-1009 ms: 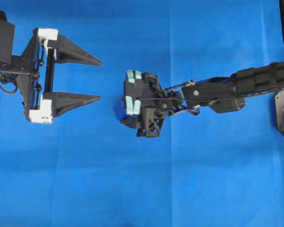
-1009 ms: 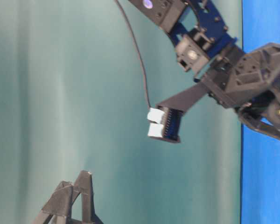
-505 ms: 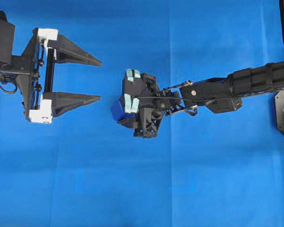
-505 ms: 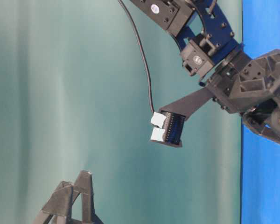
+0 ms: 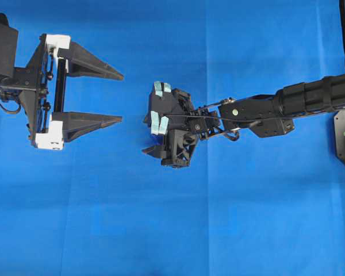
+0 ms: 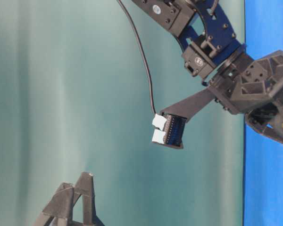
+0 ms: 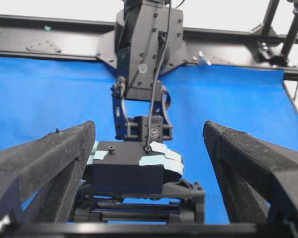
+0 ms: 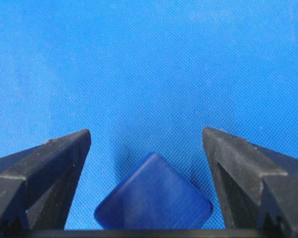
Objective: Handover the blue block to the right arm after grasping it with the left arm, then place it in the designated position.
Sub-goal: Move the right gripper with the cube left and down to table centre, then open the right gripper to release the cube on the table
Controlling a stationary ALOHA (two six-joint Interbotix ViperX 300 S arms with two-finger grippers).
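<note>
Gripping state, right claw (image 8: 145,136): open; the two black fingers (image 8: 44,168) stand well apart and hold nothing
Block (image 8: 154,198): lies on the cloth (image 5: 161,218) between the right claw's fingers, touching neither; a clear strip of cloth shows on each side
Block attitude: one corner points away from the right wrist camera; its near part is cut off by the lower edge of that view; no marking can be made out on the faces shown
Block, overhead view: partly visible; a small blue bit shows beside the right claw's pale pieces, the claw hides the rest
Right claw position: near the middle of the cloth, pointing down at it, with pale grey-green pieces on its upper side
Right arm (image 5: 310,98): reaches in from the right edge towards the centre; a thin cable (image 6: 141,56) runs along it to the claw
Left claw (image 5: 122,98): fully open, holding nothing; fingers (image 5: 92,63) level, tips pointing towards the right claw
Left arm (image 5: 3,52): at the left edge, well apart from the right claw and the block
Left wrist view: the right claw shows between the left claw's spread fingers, with bare cloth between the two claws
Table-level view: one right finger with its pale pieces shows against a teal backdrop (image 6: 61,94); the block cannot be seen there
Contact: neither claw touches the block
</note>
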